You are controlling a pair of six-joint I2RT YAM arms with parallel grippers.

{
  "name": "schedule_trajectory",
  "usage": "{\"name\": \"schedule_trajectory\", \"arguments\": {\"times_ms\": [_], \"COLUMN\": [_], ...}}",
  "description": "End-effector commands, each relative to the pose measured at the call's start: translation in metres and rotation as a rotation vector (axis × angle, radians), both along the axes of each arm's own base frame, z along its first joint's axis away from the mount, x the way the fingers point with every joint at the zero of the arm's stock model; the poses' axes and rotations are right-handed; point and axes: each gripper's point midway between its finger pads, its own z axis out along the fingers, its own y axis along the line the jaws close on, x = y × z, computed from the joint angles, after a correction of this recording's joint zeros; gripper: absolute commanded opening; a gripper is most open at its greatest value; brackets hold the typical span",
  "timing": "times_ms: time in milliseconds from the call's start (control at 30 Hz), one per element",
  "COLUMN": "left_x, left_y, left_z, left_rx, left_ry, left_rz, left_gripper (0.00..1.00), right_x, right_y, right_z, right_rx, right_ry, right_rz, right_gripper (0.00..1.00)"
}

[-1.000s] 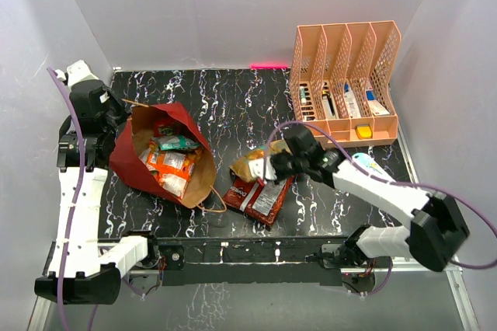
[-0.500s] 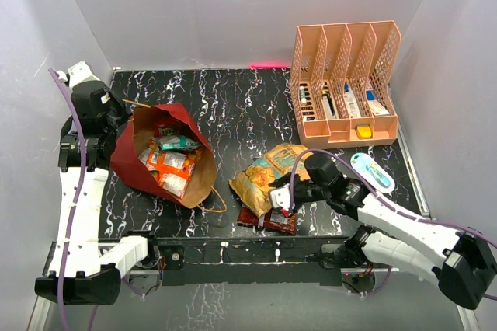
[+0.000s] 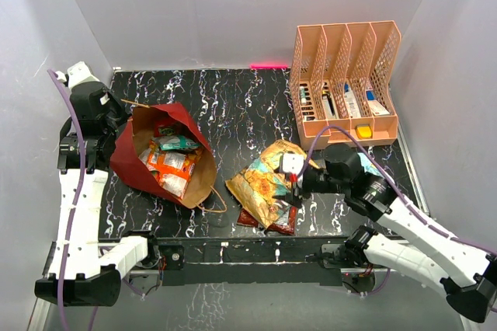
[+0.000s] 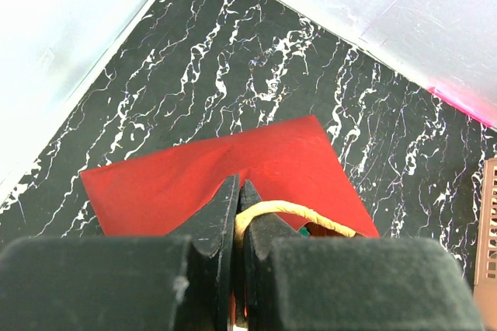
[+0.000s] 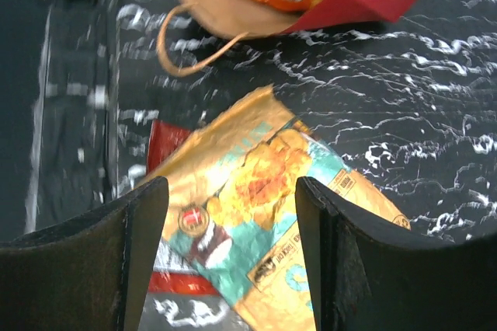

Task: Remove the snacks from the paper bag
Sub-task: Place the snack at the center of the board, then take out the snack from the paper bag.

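Observation:
The dark red paper bag (image 3: pixel 128 156) lies on its side at the left, its mouth facing right. Inside it are orange snacks (image 3: pixel 172 166) and a teal one (image 3: pixel 177 142). My left gripper (image 3: pixel 122 116) is shut on the bag's twisted handle (image 4: pixel 307 212). A yellow-and-teal packet (image 3: pixel 262 183) lies flat on the table over a red packet (image 3: pixel 283 221). My right gripper (image 3: pixel 298 178) hovers at its right edge. From the right wrist the gripper (image 5: pixel 229 191) is open and empty above that yellow packet (image 5: pixel 264 214).
A peach file organiser (image 3: pixel 345 74) holding small items stands at the back right. A white-and-blue oval packet (image 3: pixel 376 166) lies half behind my right arm. The bag's lower handle (image 5: pixel 182 47) loops onto the table near the front edge. White walls enclose three sides.
My right gripper let go of the yellow packet over the red packet and drew back to the right. The left gripper and the bag have not moved.

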Motion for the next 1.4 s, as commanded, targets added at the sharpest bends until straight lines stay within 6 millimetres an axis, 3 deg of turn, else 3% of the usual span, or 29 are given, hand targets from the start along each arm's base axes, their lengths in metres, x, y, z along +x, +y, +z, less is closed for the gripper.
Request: {"name": "schedule_trajectory", "arguments": {"times_ms": [0,67,133,233,333,400,500,600,667,833,1033,1133,1267,1367], "left_x": [-0.004,-0.002,-0.001,-0.003,-0.008,-0.013,-0.017,-0.023,-0.028,-0.037,-0.038,-0.038,-0.039,-0.037], "left_y": [0.005,0.002,-0.005,-0.014,-0.029,-0.039,-0.05,-0.056,-0.057,-0.052,-0.062,-0.063,-0.063,-0.061], "left_z": [0.018,0.02,0.02,0.017,0.012,0.008,0.004,0.004,0.002,-0.016,-0.017,-0.018,-0.017,-0.014], "left_rx": [0.012,-0.001,-0.014,-0.02,-0.029,-0.041,-0.041,-0.021,-0.007,0.0,-0.026,-0.012,0.012,0.028], "left_ry": [-0.059,-0.065,-0.068,-0.059,-0.06,-0.059,-0.067,-0.067,-0.054,0.011,0.024,0.038,0.033,0.024], "left_rz": [0.023,0.008,-0.028,-0.089,-0.184,-0.239,-0.314,-0.371,-0.383,-0.36,-0.413,-0.431,-0.448,-0.441], "left_gripper": [0.0,0.0,0.0,0.0,0.0,0.0,0.0,0.0,0.0,0.0,0.0,0.0,0.0,0.0], "right_x": [0.039,0.063,0.078,0.088,0.091,0.084,0.053,0.027,0.024,0.051,0.088,0.117,0.153,0.166], "right_y": [0.016,0.016,0.021,0.036,0.056,0.075,0.109,0.141,0.159,0.199,0.246,0.265,0.278,0.284], "right_z": [0.07,0.067,0.05,0.028,0.028,0.041,0.057,0.061,0.056,0.048,0.04,0.029,0.009,-0.009], "right_rx": [0.346,0.433,0.452,0.393,0.365,0.364,0.354,0.31,0.259,0.208,0.2,0.155,0.074,0.035], "right_ry": [0.287,0.447,0.564,0.607,0.563,0.467,0.251,0.023,-0.081,-0.251,-0.417,-0.465,-0.534,-0.574], "right_rz": [-0.388,-0.585,-0.698,-0.705,-0.603,-0.485,-0.26,-0.061,0.003,0.015,0.01,-0.066,-0.185,-0.205], "right_gripper": [0.69,0.72,0.72,0.72,0.72,0.72,0.73,0.74,0.75,0.75,0.78,0.77,0.73,0.71]}}
